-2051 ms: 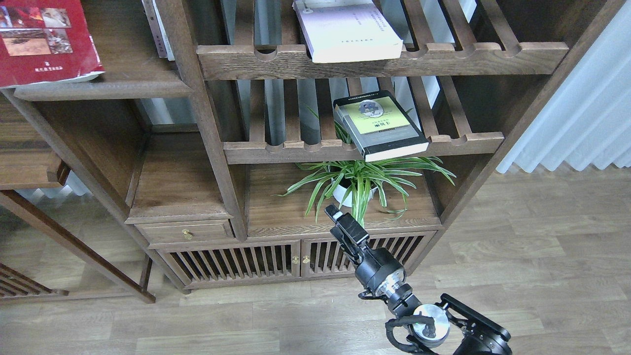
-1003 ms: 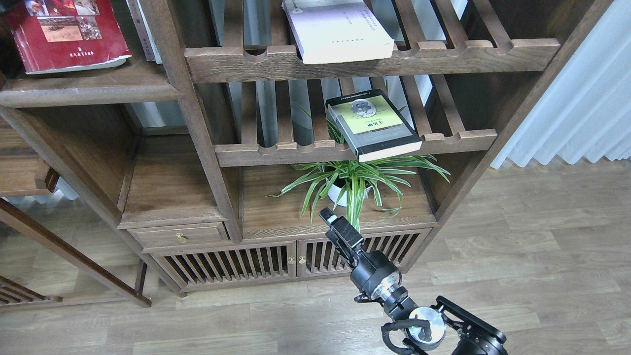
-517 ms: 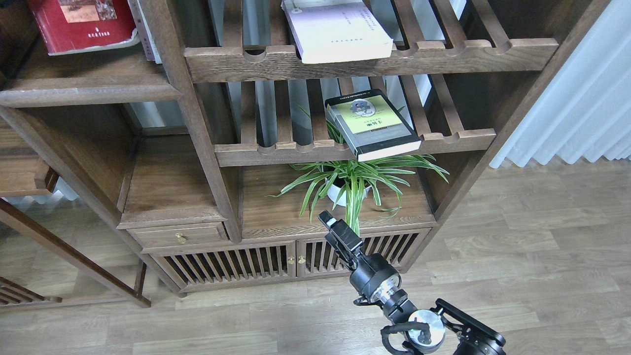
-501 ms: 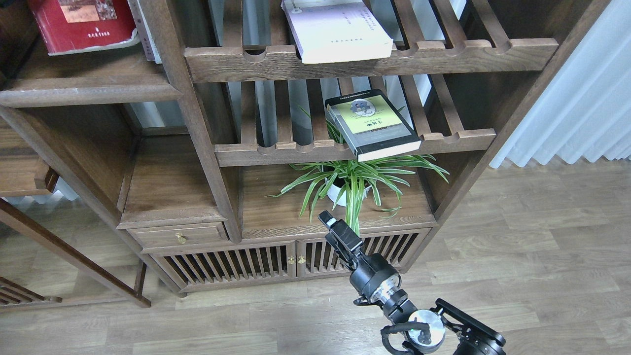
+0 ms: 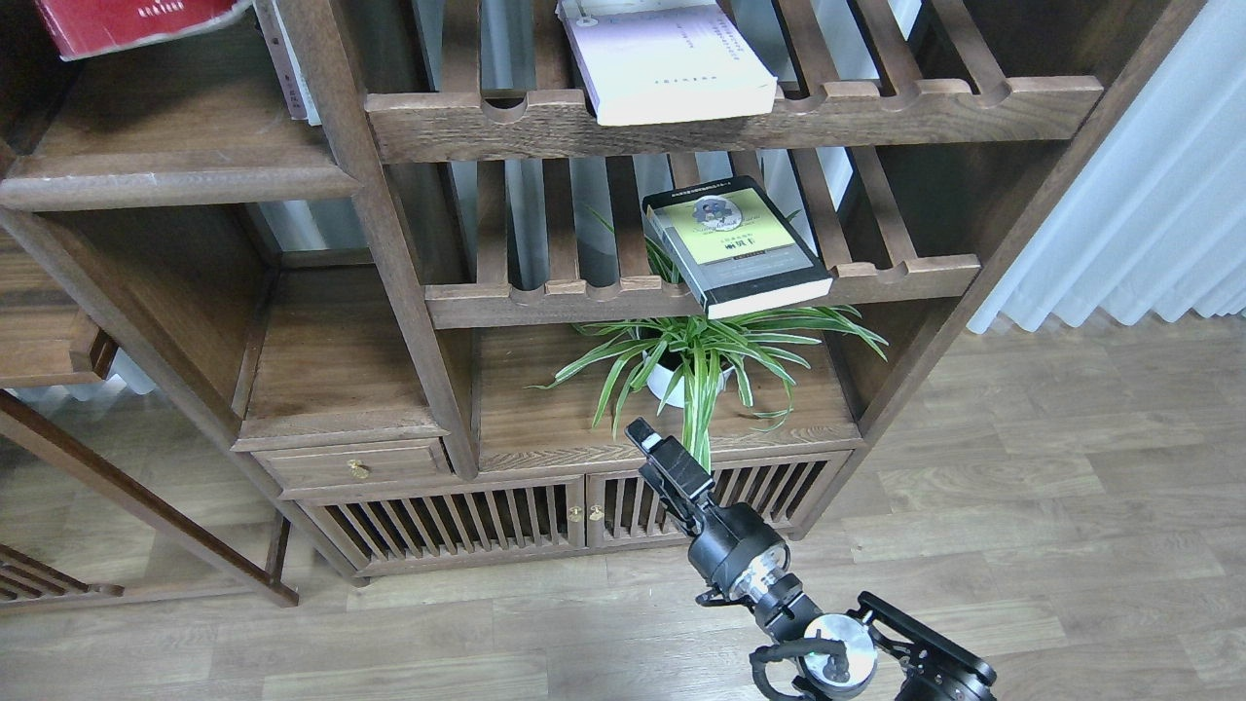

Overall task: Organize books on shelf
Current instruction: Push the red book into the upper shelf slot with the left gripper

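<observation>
Only the lower edge of the red book (image 5: 127,15) shows at the top left, above the solid dark-brown shelf (image 5: 175,170); what holds it is out of view. The thick white-lilac book (image 5: 672,63) lies flat on the upper slatted rack, overhanging its front rail. The black book with the yellow-green panel (image 5: 737,243) lies flat on the lower slatted rack, also overhanging. My right gripper (image 5: 645,438) hangs low in front of the cabinet, far below the books, empty, and its dark fingers cannot be told apart. My left gripper is out of view.
A spider plant in a white pot (image 5: 696,360) stands under the black book. A thin pale book (image 5: 292,58) stands upright against the post. Below are a drawer (image 5: 355,465) and slatted cabinet doors (image 5: 574,511). A white curtain (image 5: 1149,214) hangs at the right.
The red book has moved up and back along the solid shelf, nearly out of the frame. My right arm has drifted slightly left and down. The other two books have not moved.
</observation>
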Controlling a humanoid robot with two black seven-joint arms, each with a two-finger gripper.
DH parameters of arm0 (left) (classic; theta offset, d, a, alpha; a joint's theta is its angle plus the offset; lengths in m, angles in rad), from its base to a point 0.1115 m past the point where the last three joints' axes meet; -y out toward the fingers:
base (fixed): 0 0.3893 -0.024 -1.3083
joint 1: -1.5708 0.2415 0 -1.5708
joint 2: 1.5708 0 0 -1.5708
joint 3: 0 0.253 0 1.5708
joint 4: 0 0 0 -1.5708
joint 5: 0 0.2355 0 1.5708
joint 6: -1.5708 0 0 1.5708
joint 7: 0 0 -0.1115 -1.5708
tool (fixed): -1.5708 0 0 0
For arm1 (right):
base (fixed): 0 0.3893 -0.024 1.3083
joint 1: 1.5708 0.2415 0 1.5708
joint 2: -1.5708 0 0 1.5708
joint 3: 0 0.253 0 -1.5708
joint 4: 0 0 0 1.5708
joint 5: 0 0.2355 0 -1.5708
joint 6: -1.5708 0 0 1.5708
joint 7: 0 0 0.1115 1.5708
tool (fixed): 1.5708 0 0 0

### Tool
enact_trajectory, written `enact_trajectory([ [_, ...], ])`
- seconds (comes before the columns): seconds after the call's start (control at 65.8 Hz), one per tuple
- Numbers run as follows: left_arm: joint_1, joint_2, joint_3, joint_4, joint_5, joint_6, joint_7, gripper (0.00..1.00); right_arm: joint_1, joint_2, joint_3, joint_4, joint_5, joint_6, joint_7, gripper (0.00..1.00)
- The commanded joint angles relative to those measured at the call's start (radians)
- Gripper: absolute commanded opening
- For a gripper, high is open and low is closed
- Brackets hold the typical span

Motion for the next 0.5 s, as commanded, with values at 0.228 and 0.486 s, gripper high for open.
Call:
enact_trajectory([
  [0.228, 0.012, -0.021, 0.020, 0.000, 0.186, 0.000, -0.279, 0.00, -0.011, 0.001, 0.000, 0.002, -0.005, 0.002, 0.000, 0.98],
  [0.486, 0.046, -0.056, 0.038, 0.002, 0.292, 0.000, -0.481, 0.00, -0.015, 0.001, 0.000, 0.002, -0.005, 0.011, 0.000, 0.98],
])
